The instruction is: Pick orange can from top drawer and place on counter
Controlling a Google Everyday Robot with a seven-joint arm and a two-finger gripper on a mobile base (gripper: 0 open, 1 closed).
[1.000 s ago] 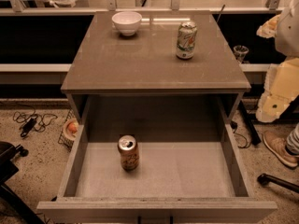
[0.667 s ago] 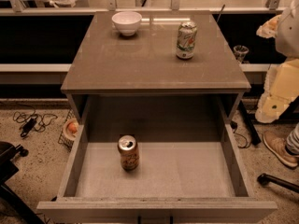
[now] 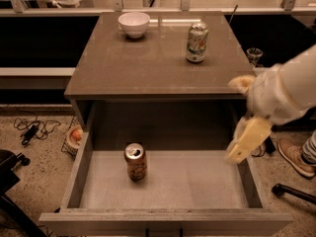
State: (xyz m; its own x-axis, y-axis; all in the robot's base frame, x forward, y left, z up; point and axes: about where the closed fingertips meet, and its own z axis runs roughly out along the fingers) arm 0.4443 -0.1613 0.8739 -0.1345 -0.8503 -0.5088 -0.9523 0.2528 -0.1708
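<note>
Top drawer (image 3: pixel 74 177) stands pulled open nearest the camera, pale floor showing. Orange can (image 3: pixel 135 162) sits upright on the drawer floor, left of centre, silver top up. Gripper (image 3: pixel 246 141) hangs over the drawer's right wall, on a white arm (image 3: pixel 291 85) reaching in from the right; it is spread wide. Orange can is well apart from it, to its left, not touching. Farther back, counter surface (image 3: pixel 148 65) carries a green-and-white can (image 3: pixel 196 42) upright at right rear and a white bowl (image 3: pixel 134 23) at left rear.

Tool (image 3: pixel 247 141) at right, perhaps angled down
</note>
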